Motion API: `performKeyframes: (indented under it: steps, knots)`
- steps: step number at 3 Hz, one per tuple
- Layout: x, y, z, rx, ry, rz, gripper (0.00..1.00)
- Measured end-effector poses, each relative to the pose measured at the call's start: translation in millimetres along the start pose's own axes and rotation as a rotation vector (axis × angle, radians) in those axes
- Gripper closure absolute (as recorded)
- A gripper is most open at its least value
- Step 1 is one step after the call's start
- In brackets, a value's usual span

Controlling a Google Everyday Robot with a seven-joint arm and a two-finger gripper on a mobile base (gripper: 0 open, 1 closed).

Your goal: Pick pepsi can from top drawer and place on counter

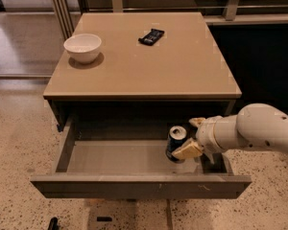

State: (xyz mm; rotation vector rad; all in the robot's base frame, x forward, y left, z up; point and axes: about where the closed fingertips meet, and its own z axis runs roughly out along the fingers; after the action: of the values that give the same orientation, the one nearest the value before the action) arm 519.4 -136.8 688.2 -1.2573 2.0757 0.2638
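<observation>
The pepsi can (175,139) is dark blue with a silver top. It stands upright on the grey floor of the open top drawer (115,156), right of middle. My gripper (187,137) reaches into the drawer from the right on a white arm. It is open, right against the can's right side. One tan fingertip (185,151) lies in front of the can's base. The other fingertip (197,122) is behind the can and to its right. The tan counter (149,61) is above the drawer.
A white bowl (82,47) stands on the counter at the left. A flat black wrapper (151,36) lies near its far middle. The drawer's front panel (139,186) juts out toward me. Speckled floor surrounds the cabinet, with dark furniture at the right.
</observation>
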Motion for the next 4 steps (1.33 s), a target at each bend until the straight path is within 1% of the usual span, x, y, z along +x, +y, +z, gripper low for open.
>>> performKeyframes:
  steps: [1,3,4]
  knots:
    - [-1.5,1.9,18.8,-0.017,-0.01,0.006,0.37]
    - [-1.7,2.6,20.9,-0.021,-0.01,0.007,0.84]
    - [-1.7,2.6,20.9,-0.021,-0.01,0.007,1.0]
